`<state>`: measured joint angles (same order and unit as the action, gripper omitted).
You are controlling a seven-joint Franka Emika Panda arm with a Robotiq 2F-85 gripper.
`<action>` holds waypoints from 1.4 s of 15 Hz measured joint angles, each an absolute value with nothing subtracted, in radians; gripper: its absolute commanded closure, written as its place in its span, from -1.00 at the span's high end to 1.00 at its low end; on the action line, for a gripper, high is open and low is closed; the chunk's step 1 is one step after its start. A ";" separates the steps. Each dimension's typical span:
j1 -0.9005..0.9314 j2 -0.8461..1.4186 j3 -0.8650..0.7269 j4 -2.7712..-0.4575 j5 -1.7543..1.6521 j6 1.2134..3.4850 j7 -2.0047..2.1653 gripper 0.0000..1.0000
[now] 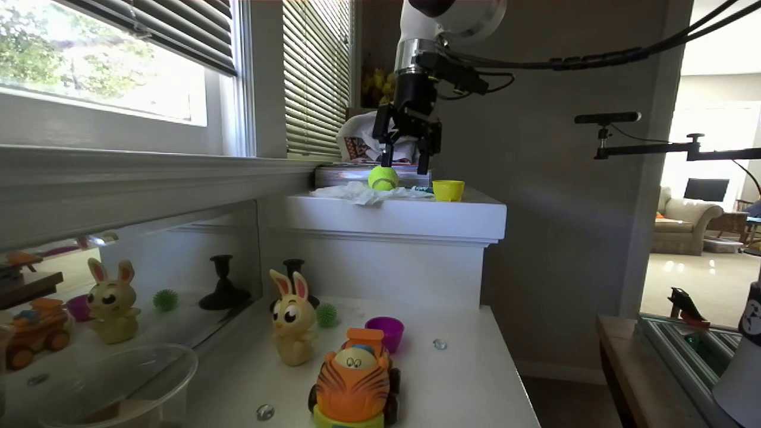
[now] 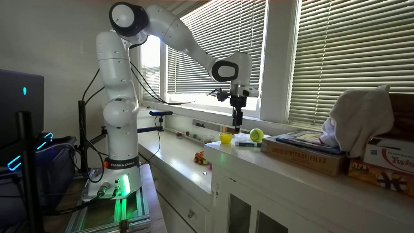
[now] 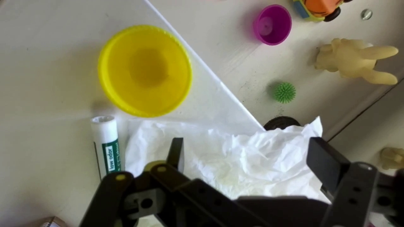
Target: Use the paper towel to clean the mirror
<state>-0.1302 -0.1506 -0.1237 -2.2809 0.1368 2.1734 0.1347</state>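
Observation:
The paper towel (image 3: 268, 157), white and crumpled, is spread on the raised white ledge, one corner poking past its edge. In an exterior view a tennis ball (image 1: 383, 178) rests on the paper towel (image 1: 355, 192). My gripper (image 3: 249, 154) is open above the towel, fingers wide apart with nothing between them. In an exterior view one finger (image 1: 387, 156) ends just over the ball; whether they touch I cannot tell. The mirror (image 1: 193, 261) leans below the windowsill along the lower counter, reflecting the toys. A strip of the mirror (image 3: 356, 135) shows at the wrist view's right.
Beside the towel are a yellow cup (image 3: 145, 72) and a marker (image 3: 105, 138). Boxes (image 2: 300, 153) with a white cloth (image 2: 362, 119) stand further along the ledge. Below are a rabbit toy (image 1: 294, 321), tiger car (image 1: 355, 380), purple cup (image 1: 389, 334) and clear container (image 1: 125, 386).

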 measured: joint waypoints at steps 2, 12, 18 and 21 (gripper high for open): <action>-0.129 -0.150 -0.124 -2.281 0.137 2.170 0.072 1.00; -0.130 -0.130 -0.131 -2.273 0.111 2.170 -0.040 1.00; -0.137 -0.107 -0.132 -2.273 0.076 2.220 0.002 1.00; -0.137 -0.092 -0.131 -2.273 0.075 2.237 0.009 1.00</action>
